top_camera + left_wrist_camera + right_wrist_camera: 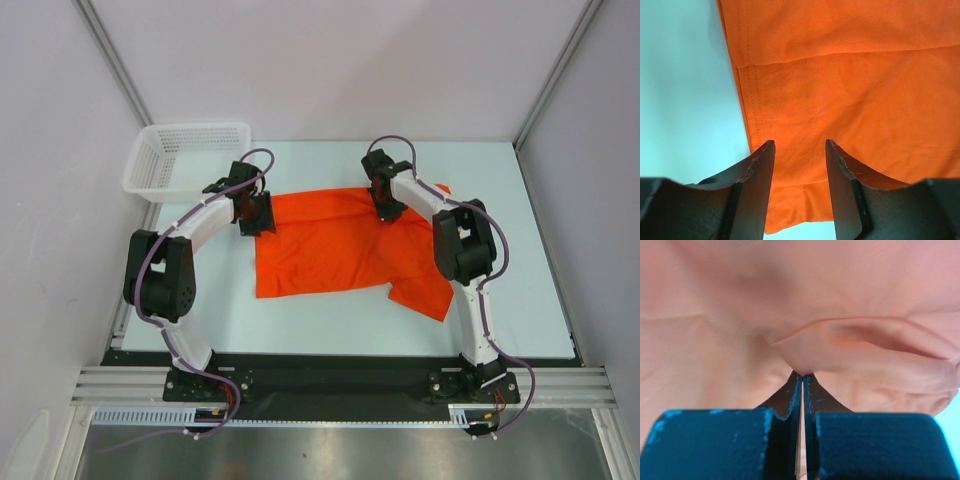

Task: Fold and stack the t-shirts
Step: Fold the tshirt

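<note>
Orange-red cloth is covering the middle of the pale table (535,250) in the top view: the t-shirt (330,250) is lying spread out and rumpled, with one sleeve pointing toward the near right. The left gripper (256,214) is sitting at the shirt's left edge and the right gripper (386,206) is bearing down on its far part. A white mesh basket (185,160) is standing at the far left corner, apart from the shirt. In the left wrist view, the two dark fingers (757,170) are standing apart, hanging over the shirt just inside its stitched hem, with bare table showing to the left. In the right wrist view, the fingers are pressing together and pinching a raised fold of the cloth at their tips. The fabric is looking washed-out there and filling nearly the whole picture.
</note>
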Available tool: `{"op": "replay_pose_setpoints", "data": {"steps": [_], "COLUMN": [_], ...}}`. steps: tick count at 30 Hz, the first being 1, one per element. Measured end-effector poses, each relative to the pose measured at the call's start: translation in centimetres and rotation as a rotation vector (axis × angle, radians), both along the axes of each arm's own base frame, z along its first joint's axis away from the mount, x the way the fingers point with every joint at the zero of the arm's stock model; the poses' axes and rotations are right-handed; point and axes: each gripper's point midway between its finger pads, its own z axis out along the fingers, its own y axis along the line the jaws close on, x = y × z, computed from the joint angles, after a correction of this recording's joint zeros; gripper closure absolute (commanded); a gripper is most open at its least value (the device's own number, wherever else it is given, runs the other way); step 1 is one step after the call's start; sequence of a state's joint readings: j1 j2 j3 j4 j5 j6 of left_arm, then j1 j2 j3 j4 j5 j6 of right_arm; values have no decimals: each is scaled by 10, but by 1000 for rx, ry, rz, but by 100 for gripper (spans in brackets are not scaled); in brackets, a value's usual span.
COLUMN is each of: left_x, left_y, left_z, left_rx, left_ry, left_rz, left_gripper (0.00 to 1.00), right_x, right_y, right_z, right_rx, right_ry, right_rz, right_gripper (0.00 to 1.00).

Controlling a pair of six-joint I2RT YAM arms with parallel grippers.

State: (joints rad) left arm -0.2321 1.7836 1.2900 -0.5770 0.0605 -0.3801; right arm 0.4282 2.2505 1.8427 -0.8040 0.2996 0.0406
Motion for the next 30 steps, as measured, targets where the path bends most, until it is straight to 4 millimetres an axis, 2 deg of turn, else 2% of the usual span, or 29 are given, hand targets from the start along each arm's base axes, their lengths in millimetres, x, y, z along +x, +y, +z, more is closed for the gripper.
{"op": "replay_pose_setpoints", "data": {"steps": [5,10,13,15,19,20,23,25,27,30], "left_x": [1,2,1,1,1,1,1,2,4,15], "left_y": [0,1,-1,-1,-1,-1,0,-1,-1,-3], "left_z": [0,0,1,1,1,1,0,2,5,12], "left_rx": [-5,-9,-16,-21,-19,-17,-17,-17,-18,-23], "left_ry": [-2,-4,-2,-1,-2,-2,-1,-1,-5,-26], "left_rz": [1,2,-2,-4,-7,-9,-9,-9,-9,-7], "left_gripper": [49,49,50,50,49,49,50,50,50,51], "right_x": [-16,-32,-38,-42,-49,-52,-55,-47,-31,8], "right_y": [17,27,32,33,35,34,32,30,23,-11], "right_z": [10,9,7,7,4,4,12,26,45,73], "right_rx": [110,170,196,206,222,225,254,297,372,503], "right_ry": [65,128,157,173,195,201,186,138,63,-100], "right_rz": [-40,-75,-89,-96,-107,-109,-119,-139,-182,-301], "right_gripper": [100,100,97,82,63,55,54,56,60,64]}}
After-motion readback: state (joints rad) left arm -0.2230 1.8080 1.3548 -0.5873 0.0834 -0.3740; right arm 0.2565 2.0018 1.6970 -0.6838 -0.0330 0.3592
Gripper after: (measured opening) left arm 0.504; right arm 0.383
